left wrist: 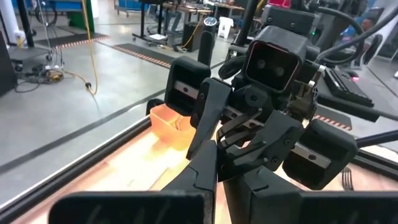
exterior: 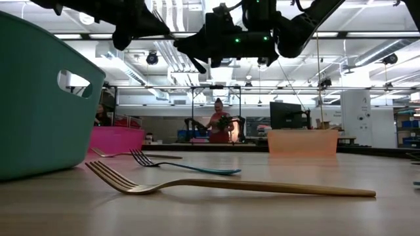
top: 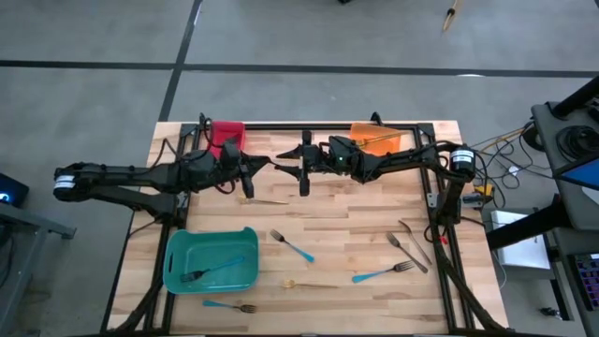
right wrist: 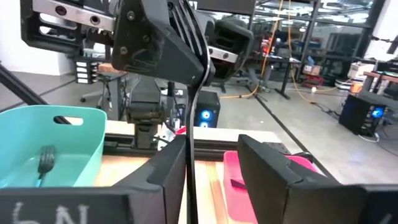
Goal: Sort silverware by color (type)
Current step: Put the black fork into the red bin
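High over the far middle of the table, my two grippers meet tip to tip. My left gripper (top: 274, 167) (right wrist: 180, 56) is shut on a thin dark fork (right wrist: 190, 137) (top: 304, 184). My right gripper (top: 298, 170) (right wrist: 211, 155) is open, with one finger on either side of the fork. The fork runs close beside one of those fingers (right wrist: 171, 171). Other silverware lies flat on the table: gold forks (top: 262, 199) (top: 309, 284), blue-handled forks (top: 292, 246) (top: 382, 272) (top: 229, 305) and dark forks (top: 410, 248). One blue-handled fork (top: 211, 271) lies in the teal bin (top: 178, 253). My left gripper pinches one end of the dark fork between its two shut fingers. Which end of the fork that is cannot be told. The fork reaches roughly level from these fingers to my right gripper, lifted well clear of the table.
A red bin (top: 225, 136) stands at the far left and an orange bin (top: 379, 139) at the far right. The teal bin sits near the front left. A gold fork (exterior: 230, 185) lies closest to the low camera. A person (exterior: 218, 124) is in the room beyond the table.
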